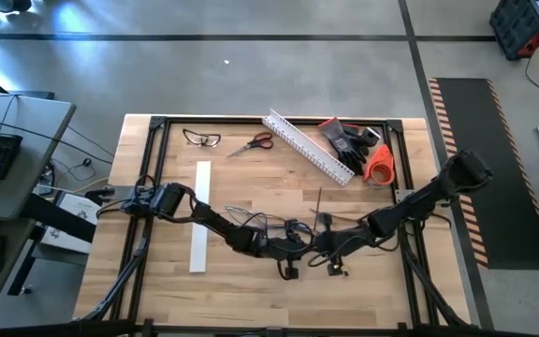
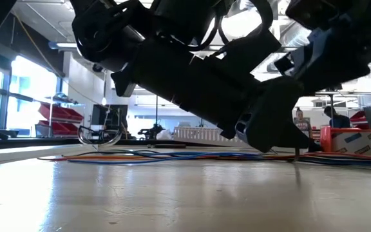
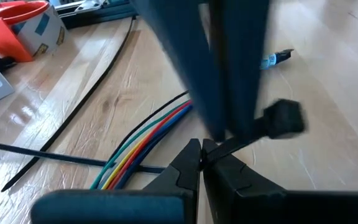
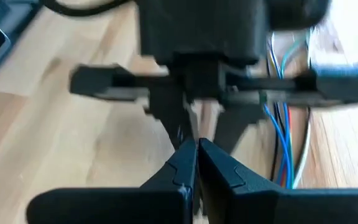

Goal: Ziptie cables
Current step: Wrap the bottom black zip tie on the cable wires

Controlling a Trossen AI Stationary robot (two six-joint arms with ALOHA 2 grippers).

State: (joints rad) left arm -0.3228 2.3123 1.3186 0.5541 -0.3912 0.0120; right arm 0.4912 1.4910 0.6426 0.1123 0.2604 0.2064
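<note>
While both pinch shut, the left claw (image 3: 202, 158) and right claw (image 4: 197, 152) meet beside the cables (image 3: 143, 142).

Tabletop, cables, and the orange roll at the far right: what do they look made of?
Tabletop: looks like pale wood, butcher-block style, with strip seams and grain showing and a mild sheen in the low view. Cables: thin wires in smooth coloured plastic-looking insulation, green, blue, red and yellow, slightly glossy. Orange roll: probably tape on a plastic dispenser; too small to be sure.
</note>
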